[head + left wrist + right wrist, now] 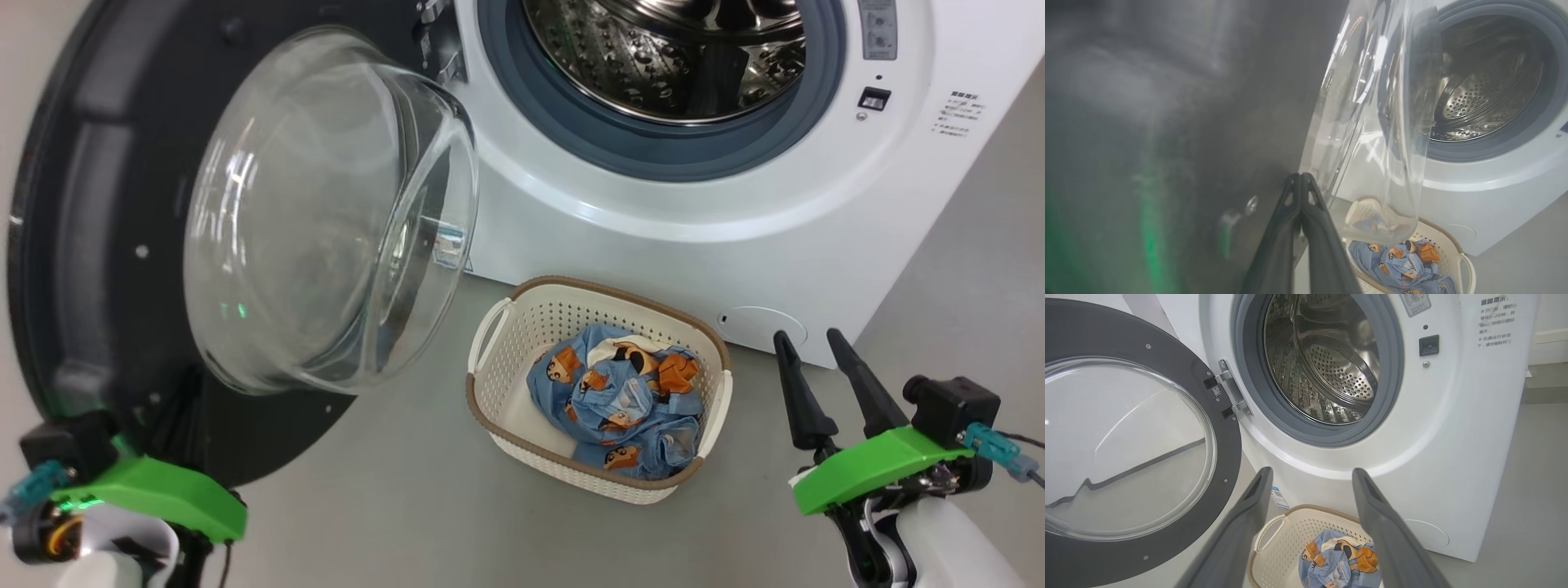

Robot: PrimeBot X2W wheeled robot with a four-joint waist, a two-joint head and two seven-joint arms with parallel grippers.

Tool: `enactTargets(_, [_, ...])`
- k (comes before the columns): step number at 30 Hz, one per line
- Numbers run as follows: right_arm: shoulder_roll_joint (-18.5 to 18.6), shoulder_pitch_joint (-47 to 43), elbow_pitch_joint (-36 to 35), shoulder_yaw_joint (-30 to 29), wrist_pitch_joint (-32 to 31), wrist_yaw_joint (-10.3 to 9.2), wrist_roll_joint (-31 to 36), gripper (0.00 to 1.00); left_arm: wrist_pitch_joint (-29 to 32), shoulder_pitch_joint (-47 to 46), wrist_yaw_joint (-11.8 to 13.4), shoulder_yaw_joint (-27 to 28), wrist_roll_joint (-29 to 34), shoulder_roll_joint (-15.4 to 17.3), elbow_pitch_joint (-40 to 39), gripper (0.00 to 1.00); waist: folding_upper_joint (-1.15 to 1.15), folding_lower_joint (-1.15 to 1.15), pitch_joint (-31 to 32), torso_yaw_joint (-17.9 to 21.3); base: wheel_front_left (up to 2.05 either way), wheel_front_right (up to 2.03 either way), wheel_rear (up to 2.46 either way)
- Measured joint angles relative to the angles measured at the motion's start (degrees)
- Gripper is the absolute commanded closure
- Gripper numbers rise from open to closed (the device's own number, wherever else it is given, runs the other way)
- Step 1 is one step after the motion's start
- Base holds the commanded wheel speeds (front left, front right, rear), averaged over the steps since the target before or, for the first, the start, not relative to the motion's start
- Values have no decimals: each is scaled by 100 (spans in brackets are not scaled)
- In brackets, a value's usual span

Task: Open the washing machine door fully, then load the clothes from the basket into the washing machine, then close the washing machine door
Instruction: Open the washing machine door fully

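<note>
The washing machine (694, 245) stands with its steel drum (669, 57) exposed. The washing machine door (98, 245) is swung out to the left, its glass bowl (326, 212) bulging toward me. On the floor in front sits the basket (522, 343) holding the clothes (620, 400), a crumpled light-blue bundle with orange bears. My left gripper (1300, 176) is shut and empty, its tips against the door's black inner face (1167, 122) beside the glass. The left gripper's green wrist mount (155, 490) shows below the door. My right gripper (807, 335) hangs open to the right of the basket, holding nothing.
In the right wrist view the open gripper (1311, 472) looks at the drum opening (1323, 363), with the basket (1290, 547) and clothes (1339, 559) below. The door hinge (1229, 392) sits left of the grey gasket. Grey floor (408, 506) lies around the basket.
</note>
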State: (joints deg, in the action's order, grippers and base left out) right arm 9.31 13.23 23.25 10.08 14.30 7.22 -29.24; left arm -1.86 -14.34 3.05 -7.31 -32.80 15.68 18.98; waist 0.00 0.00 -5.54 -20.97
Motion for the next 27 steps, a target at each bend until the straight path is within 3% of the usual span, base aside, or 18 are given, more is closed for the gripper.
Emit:
enactTargets(7, [-19, 165, -5, -32, 0, 0, 0, 0, 1, -474, -19, 185, -65, 215, 604, 100, 0, 0, -106, -76, 0, 0, 0])
enactTargets(27, [-20, 385, 53, 57, 1, 0, 5, 0, -24, -1886, -399, 296, -134, 737, 2894, 100, 0, 0, -281, -79, 0, 0, 0])
